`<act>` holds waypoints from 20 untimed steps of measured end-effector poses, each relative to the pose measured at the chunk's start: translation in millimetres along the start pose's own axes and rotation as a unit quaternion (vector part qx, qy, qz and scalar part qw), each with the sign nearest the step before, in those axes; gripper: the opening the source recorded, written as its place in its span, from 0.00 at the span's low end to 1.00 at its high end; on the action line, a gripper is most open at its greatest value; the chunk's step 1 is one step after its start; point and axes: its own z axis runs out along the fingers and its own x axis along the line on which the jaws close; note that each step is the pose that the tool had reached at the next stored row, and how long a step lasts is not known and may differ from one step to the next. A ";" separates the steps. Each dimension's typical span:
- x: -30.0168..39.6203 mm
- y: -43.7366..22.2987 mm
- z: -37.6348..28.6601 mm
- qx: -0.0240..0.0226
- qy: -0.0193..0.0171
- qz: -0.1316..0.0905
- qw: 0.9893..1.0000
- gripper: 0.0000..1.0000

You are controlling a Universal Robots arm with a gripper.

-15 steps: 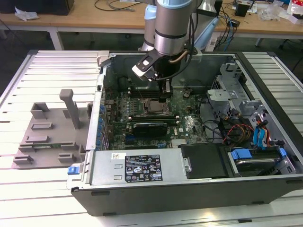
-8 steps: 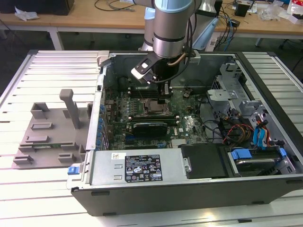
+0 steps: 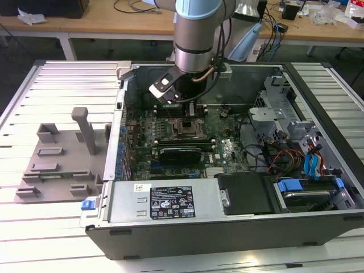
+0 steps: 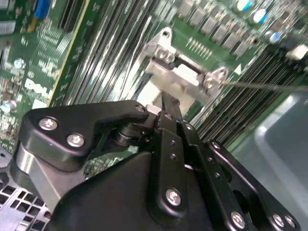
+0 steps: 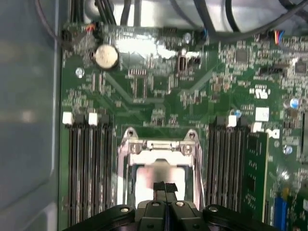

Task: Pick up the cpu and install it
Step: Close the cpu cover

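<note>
End effector (image 5: pixel 164 187) over the socket (image 5: pixel 126 153), drawn together.
Directly beneath it lies the cpu (image 5: pixel 147 175) (grip unconfirmed); judged best practice: keep it level, corners aligned, no force.

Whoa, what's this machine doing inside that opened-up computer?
A robot arm is reaching down into an open computer case. Its gripper is closed and sits right over the metal-framed socket in the middle of the green circuit board. The cpu, a small silver square chip, lies flat inside that socket, just beneath the gripper. Whether the gripper is actually pressing on the chip can't be made out.
</note>
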 end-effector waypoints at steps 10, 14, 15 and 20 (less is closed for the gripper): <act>2.9 -5.7 8.6 0.000 0.000 0.000 1.000 0.11; 2.6 7.2 7.8 0.000 0.000 0.000 1.000 0.11; 2.5 8.2 6.9 0.000 0.000 0.000 1.000 0.11; 1.4 8.8 -11.6 0.000 0.000 0.000 1.000 0.11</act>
